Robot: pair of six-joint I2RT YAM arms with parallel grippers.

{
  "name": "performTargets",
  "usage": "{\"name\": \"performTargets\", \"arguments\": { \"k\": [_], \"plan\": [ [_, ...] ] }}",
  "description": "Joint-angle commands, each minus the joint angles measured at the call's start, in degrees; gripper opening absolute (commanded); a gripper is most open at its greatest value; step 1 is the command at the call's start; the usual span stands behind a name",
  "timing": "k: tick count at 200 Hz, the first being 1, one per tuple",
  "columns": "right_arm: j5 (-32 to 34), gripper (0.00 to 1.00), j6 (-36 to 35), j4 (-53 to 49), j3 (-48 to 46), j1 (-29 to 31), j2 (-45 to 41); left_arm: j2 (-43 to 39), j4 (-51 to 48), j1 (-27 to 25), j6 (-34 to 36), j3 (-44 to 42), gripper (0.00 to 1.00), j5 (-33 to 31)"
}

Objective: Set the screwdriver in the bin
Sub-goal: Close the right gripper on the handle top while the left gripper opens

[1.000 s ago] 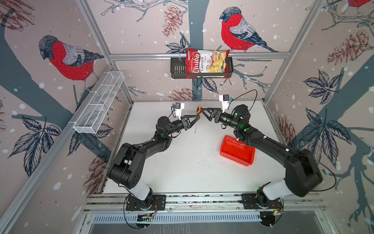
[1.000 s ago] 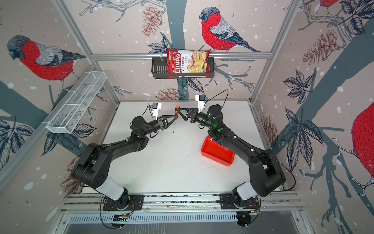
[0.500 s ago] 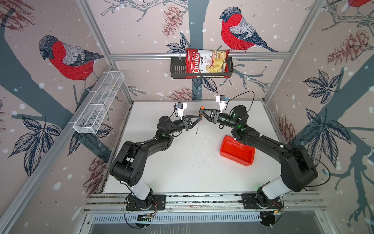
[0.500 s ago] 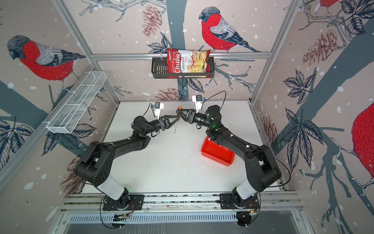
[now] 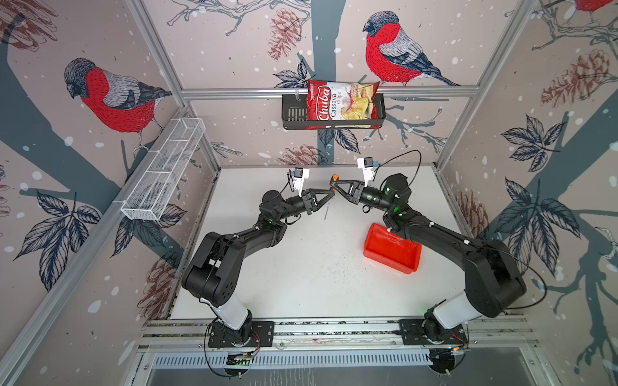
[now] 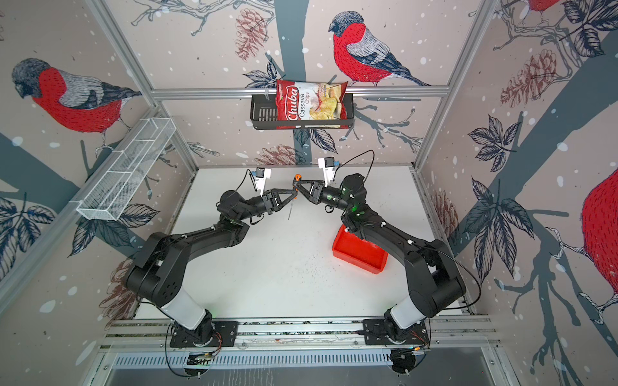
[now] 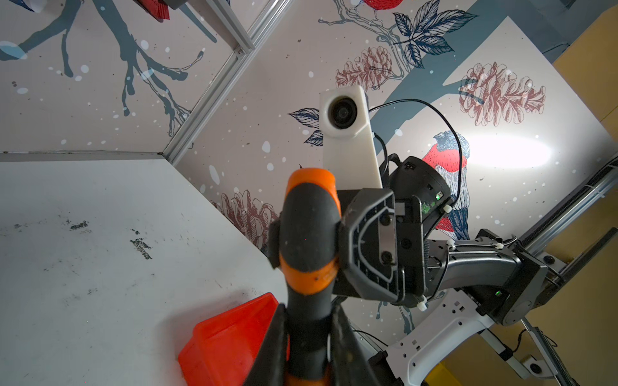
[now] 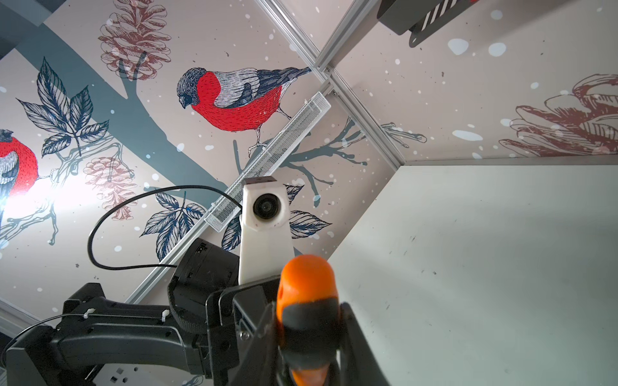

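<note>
- Our left hand grips the slim orange-and-black-handled screwdriver low, above the white desk.
- Our right hand clamps the upper handle; either arm pulling now could wrench it loose.
- The bright red plastic bin lies well apart; a slip lands outside.

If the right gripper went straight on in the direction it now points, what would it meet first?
Most likely the left gripper, facing it tip to tip on the same screwdriver; depth is not fully clear.
</note>
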Motion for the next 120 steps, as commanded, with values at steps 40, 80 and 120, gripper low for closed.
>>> {"name": "performTargets", "arguments": {
  "k": [40,80,120],
  "plan": [
    [2.5,0.17,-6.57,-5.57,-0.1,-0.44,-2.96,-2.53,-2.7,-0.07,5.25,0.79,0.59,-2.14],
    [8.41,0.16,-20.77,-22.13,1.32,-1.86,-6.99,-8.65,-17.71,-0.07,19.01,2.17,0.75,-6.4],
    [22.5,0.11,-39.08,-36.75,1.51,-1.92,-10.97,-13.95,-28.82,-0.46,29.63,3.02,0.85,-8.16]
  ]
}}
